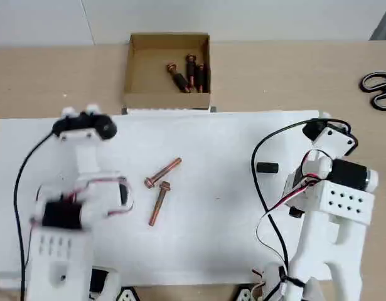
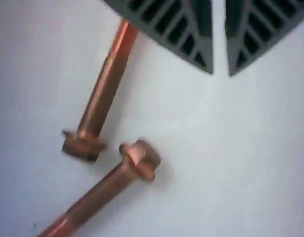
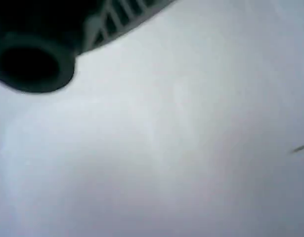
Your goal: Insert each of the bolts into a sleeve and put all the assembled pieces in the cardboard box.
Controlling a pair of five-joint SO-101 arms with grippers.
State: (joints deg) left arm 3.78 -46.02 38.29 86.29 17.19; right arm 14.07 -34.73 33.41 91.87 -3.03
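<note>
While both arms stand over the white sheet (image 1: 218, 238) that covers the counter (image 1: 54, 75), two bare bolts lie a little left of the centre of the high view. The upper bolt (image 1: 163, 172) slants up toward the right. The lower bolt (image 1: 159, 204) runs down almost straight. Their heads are near each other but do not touch.

The left arm (image 1: 73, 188) fills the left side of the high view. In its wrist view the left fingers (image 2: 191, 34) hang above the sheet, just beside the shaft of one bolt. They are nearly together, with only a thin gap, and nothing is between them.

One black sleeve (image 1: 267, 167) lies on its side right of the centre, well apart from the bolts and just left of the right arm (image 1: 331, 182). In the right wrist view the open end (image 3: 28, 64) of another sleeve shows, held in the right gripper (image 3: 122, 17).

The cardboard box (image 1: 135, 69) sits on the bare counter at the top centre, just beyond the far edge of the sheet. Several assembled pieces (image 1: 187, 74) lie in its right half. A pair of scissors (image 1: 378, 89) rests at the right edge of the counter.
</note>
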